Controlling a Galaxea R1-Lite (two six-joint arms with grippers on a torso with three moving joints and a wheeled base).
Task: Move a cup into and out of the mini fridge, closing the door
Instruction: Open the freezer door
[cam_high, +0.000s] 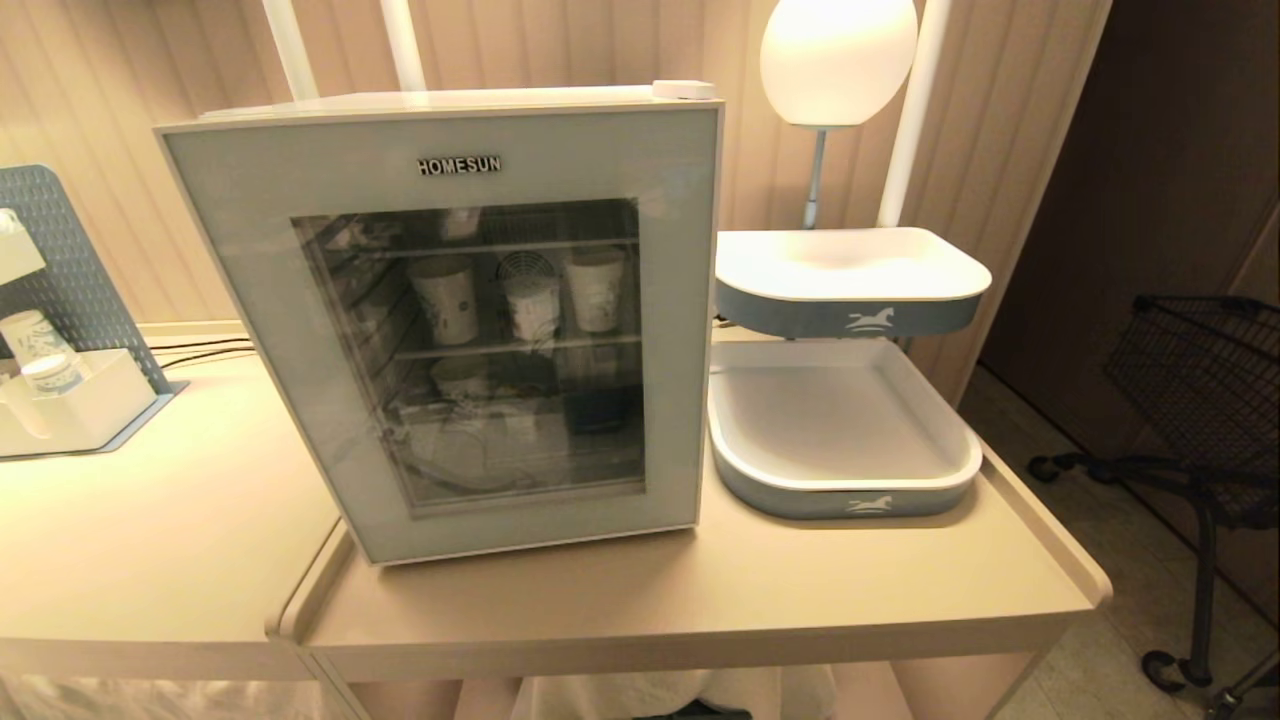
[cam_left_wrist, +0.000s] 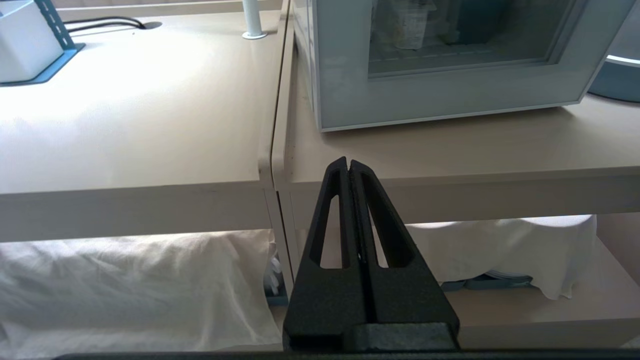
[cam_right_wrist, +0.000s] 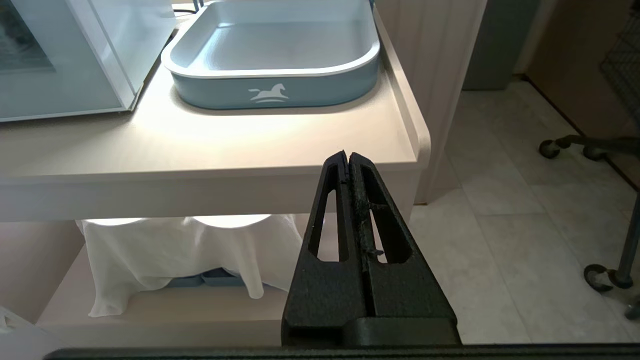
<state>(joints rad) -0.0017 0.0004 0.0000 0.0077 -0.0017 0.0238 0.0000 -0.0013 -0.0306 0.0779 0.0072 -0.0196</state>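
The mini fridge (cam_high: 450, 100) stands on the beige table, its door (cam_high: 240, 200) closed, pale grey-blue round a dark glass window under "HOMESUN" lettering. Through the glass I see three paper cups on the middle wire shelf: one at the left (cam_high: 445, 298), one in the middle (cam_high: 531, 305), one at the right (cam_high: 596, 288). Neither arm shows in the head view. My left gripper (cam_left_wrist: 348, 161) hangs shut and empty in front of the table's edge, below the fridge's lower left corner (cam_left_wrist: 330, 117). My right gripper (cam_right_wrist: 348, 154) is shut and empty too, by the table's right front corner.
A two-tier blue-and-white tray stand sits right of the fridge, with a lower tray (cam_high: 745, 480) and an upper tray (cam_high: 850, 315). A lamp (cam_high: 838, 55) glows behind it. At the far left a white holder (cam_high: 105, 400) carries more cups. A black wheeled cart (cam_high: 1200, 400) stands on the floor at right. White cloth (cam_left_wrist: 125, 290) covers the lower shelf.
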